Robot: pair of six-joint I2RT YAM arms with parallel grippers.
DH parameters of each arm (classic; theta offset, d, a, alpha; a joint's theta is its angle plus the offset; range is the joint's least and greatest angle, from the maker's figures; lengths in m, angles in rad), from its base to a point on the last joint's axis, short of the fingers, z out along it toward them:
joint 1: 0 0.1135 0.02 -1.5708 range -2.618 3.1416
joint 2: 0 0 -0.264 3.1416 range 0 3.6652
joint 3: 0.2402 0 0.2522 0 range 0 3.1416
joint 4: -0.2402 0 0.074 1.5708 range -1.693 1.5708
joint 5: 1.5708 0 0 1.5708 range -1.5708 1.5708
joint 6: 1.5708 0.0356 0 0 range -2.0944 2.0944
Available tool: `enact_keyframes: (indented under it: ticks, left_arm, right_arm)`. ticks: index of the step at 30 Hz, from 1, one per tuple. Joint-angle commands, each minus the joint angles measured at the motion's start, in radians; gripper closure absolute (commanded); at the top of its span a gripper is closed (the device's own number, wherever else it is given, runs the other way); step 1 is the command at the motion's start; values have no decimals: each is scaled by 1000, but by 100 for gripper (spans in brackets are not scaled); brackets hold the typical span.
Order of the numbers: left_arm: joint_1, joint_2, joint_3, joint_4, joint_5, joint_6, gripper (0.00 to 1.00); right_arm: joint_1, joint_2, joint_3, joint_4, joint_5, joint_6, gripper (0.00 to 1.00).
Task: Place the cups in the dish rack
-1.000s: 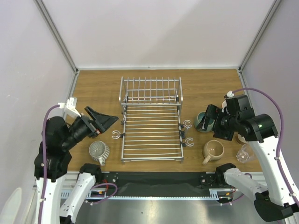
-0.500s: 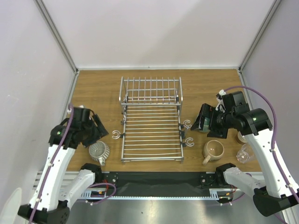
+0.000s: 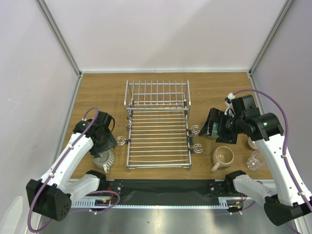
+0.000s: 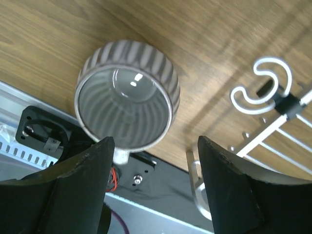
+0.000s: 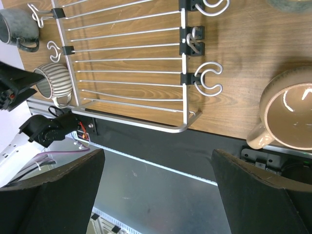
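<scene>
Left claw [image 4: 153, 146] spread wide above upright ribbed cup [image 4: 126, 92], presumably to straddle its rim for pickup; right claw [image 5: 156, 156] wide, empty.

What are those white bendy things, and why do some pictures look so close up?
Those are two robot arms with pincer hands called grippers. One picture comes from a camera high above the wooden table, looking down. The other two come from little cameras on each wrist, so you see the dark fingers up close. On the table stand a silver wire dish rack, a ribbed grey cup, a beige cup and a clear glass. The left gripper hangs open above the ribbed grey cup, not holding it. The right gripper is open too, and empty.
</scene>
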Motion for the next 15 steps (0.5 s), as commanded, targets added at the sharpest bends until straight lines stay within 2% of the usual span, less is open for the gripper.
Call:
enact_keyframes:
  ticks: [1,7,15]
  left_arm:
    - [-7,35,-21,77,-39,-32,25]
    - [-4,112,-35,140,-45,-51,28]
    - [23,184,-81,220,-56,-25,43]
  right_arm:
    - [-3,-11,26,18,-15,-22,0]
    - [-3,-14,44,-6,2,-32,0]
    - [-5,-17,63,-23,24,-40,0]
